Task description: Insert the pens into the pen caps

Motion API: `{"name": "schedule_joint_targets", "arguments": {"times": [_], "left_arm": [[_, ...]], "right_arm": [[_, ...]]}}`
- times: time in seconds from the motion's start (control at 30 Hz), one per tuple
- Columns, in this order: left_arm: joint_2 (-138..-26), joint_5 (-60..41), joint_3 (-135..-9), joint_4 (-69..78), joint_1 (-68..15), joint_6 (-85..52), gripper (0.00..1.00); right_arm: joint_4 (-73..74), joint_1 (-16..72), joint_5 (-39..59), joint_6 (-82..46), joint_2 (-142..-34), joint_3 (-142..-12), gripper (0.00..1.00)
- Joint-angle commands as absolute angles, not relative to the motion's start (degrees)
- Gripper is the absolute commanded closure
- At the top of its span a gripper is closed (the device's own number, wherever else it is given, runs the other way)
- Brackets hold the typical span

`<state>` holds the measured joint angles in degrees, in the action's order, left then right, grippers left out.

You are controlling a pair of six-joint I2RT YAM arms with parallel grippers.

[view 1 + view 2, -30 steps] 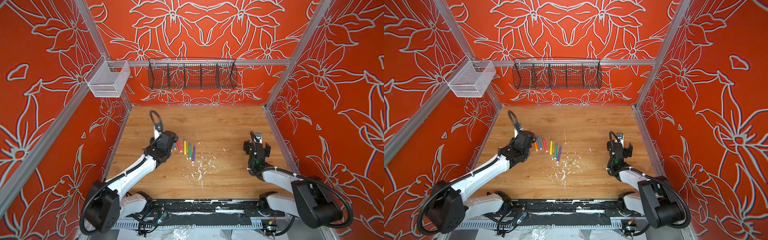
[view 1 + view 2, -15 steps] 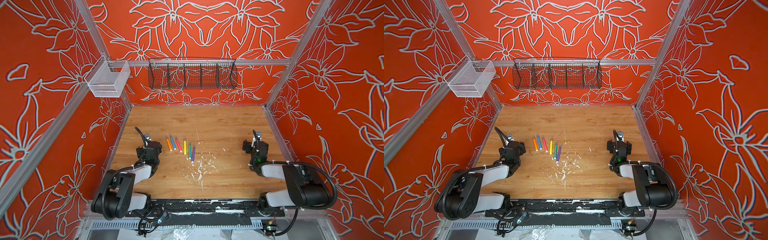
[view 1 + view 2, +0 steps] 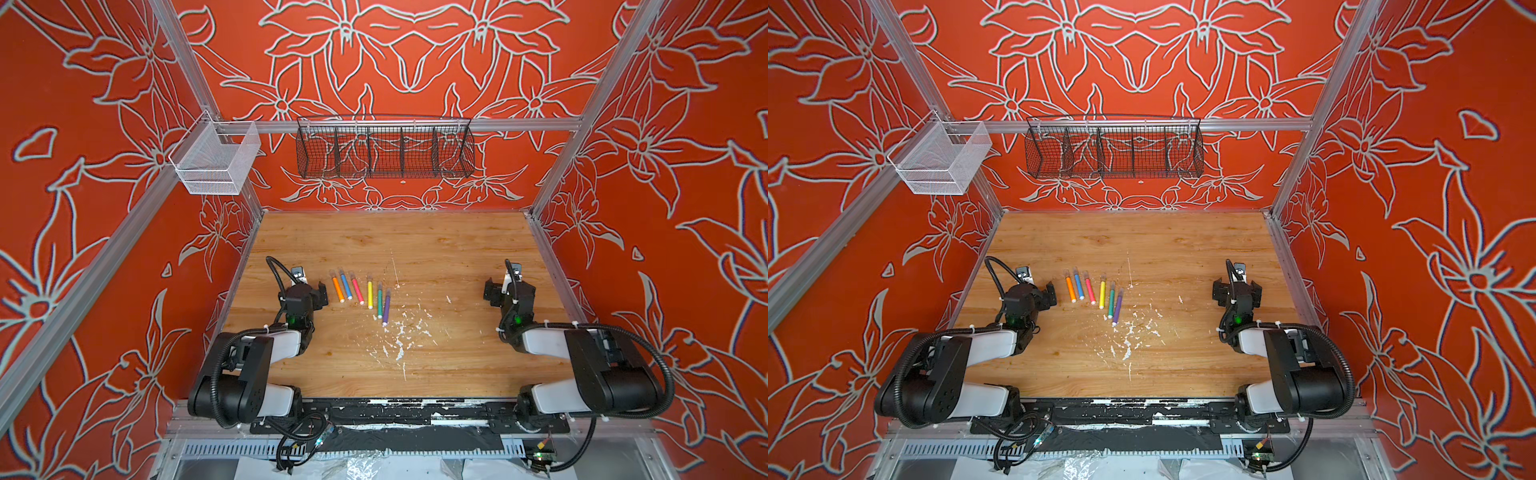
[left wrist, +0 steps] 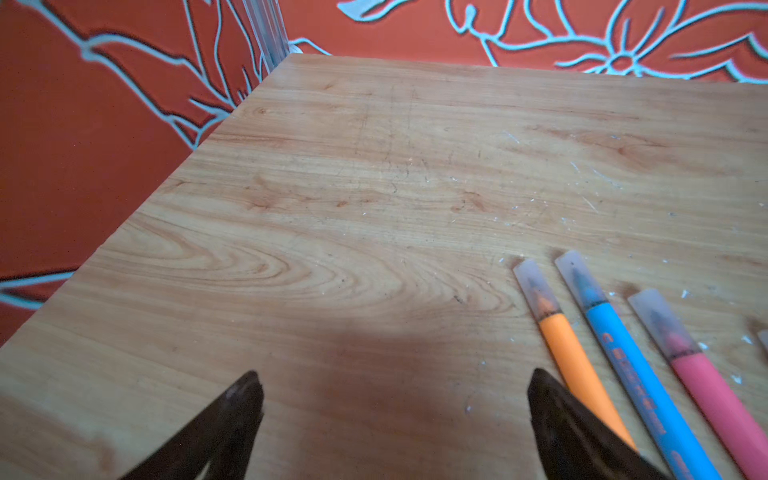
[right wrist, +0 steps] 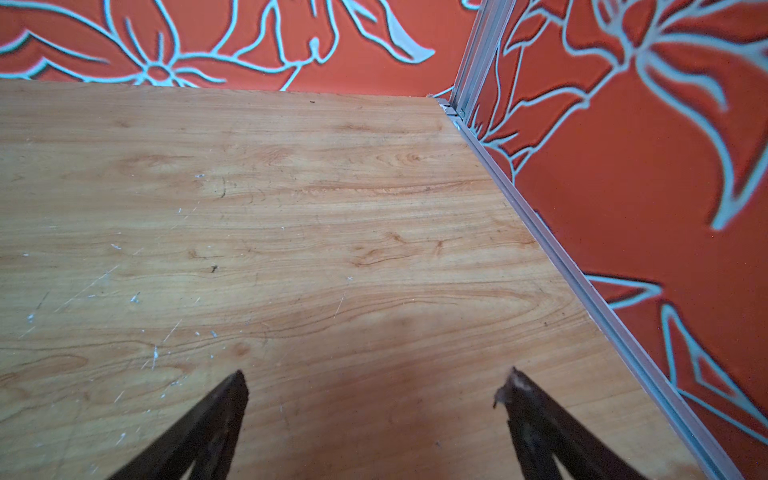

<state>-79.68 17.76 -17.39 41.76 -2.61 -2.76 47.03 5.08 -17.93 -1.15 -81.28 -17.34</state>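
Left wrist view: found the black two-fingered left claw (image 4: 392,382) spread wide, gripping nothing, poised low over the pale wood-grain worktop (image 4: 332,187). Noted the thin orange marker pen (image 4: 577,365) just beside one finger (image 4: 552,399), flat on the worktop, tip inside a stubby clear plastic cap (image 4: 536,291). Could not tell whether finger and pen touch. Noted next along the thin blue marker pen (image 4: 636,365) and the thin pink-red marker pen (image 4: 715,386), each likewise capped in clear plastic, near one another without touching.

Right wrist view: found the black right claw (image 5: 376,376) equally wide open and empty, low over bare worktop, near the grey metal edge rail (image 5: 582,270) at the foot of the red flower-patterned side wall (image 5: 623,187).

Both top views: counted six pens in a loose row left of the worktop's middle, all lying roughly front to back. Logged the order from the left as orange, blue, pink-red, then, after a slight gap, the thin yellow marker pen (image 3: 370,289), the thin green marker pen (image 3: 379,300) and the thin purple marker pen (image 3: 386,307), the last two set a little nearer the front edge. Made out a clear end, apparently a cap, at the far end of every pen. Placed the left claw just left of the orange pen, and the right claw well apart from the row, near the right edge. Recorded scattered white flecks (image 3: 399,332) on the worktop in front of the purple pen. Recorded a black wire basket (image 3: 384,149) hung on the rear rail and a white mesh basket (image 3: 212,162) on the left frame, both above the worktop.
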Motion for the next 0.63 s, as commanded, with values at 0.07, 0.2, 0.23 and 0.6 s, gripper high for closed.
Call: {"name": "schedule_joint_targets", "arguments": {"times": [0.07, 0.2, 0.23, 0.6], "left_arm": [[-79.8, 16.1, -17.0, 45.1, -2.3, -1.9, 0.04], [-79.8, 16.1, -17.0, 45.1, -2.3, -1.9, 0.04], [-79.9, 16.0, -17.1, 45.0, -2.3, -1.9, 0.04], [-79.8, 16.0, -17.0, 44.9, -2.3, -1.9, 0.04]], "right_arm": [[48.3, 4.9, -16.6, -1.2, -81.3, -17.3, 0.03], [48.2, 4.9, -16.5, -1.2, -81.2, -17.4, 0.03], [48.2, 4.9, -16.6, -1.2, -81.3, -17.3, 0.03], [48.3, 4.9, -16.6, -1.2, -81.2, -17.4, 0.03]]}}
